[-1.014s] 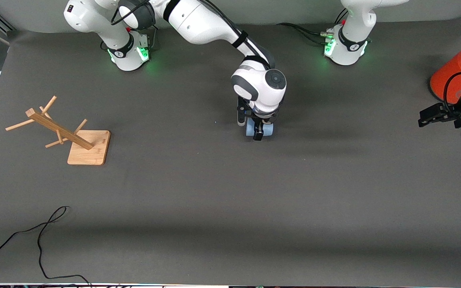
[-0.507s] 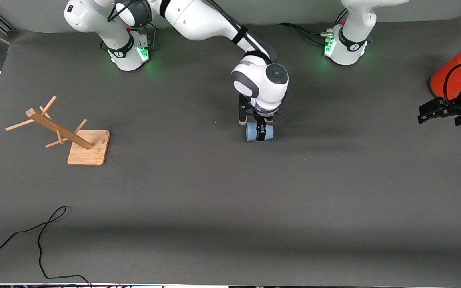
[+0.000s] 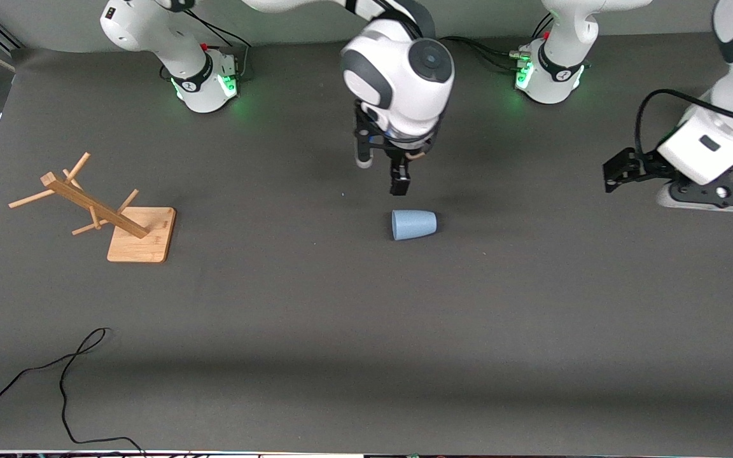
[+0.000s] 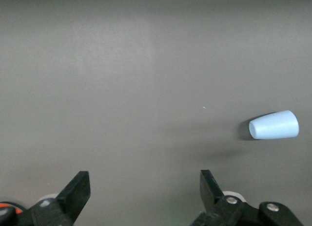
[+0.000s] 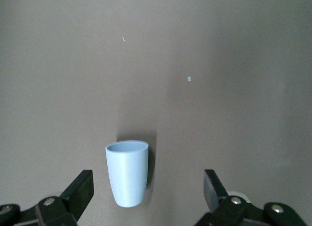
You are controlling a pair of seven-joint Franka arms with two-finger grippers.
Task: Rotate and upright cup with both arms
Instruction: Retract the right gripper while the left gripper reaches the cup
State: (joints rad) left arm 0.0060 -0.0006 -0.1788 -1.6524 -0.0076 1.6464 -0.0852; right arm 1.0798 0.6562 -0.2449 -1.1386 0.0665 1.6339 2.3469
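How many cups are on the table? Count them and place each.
1: the cup lies on its side mid-table, below the raised right gripper. None seem hidden.

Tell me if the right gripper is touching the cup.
Apart. In the front view the right gripper hangs open above the table with bare mat between it and the cup, which lies on its side.
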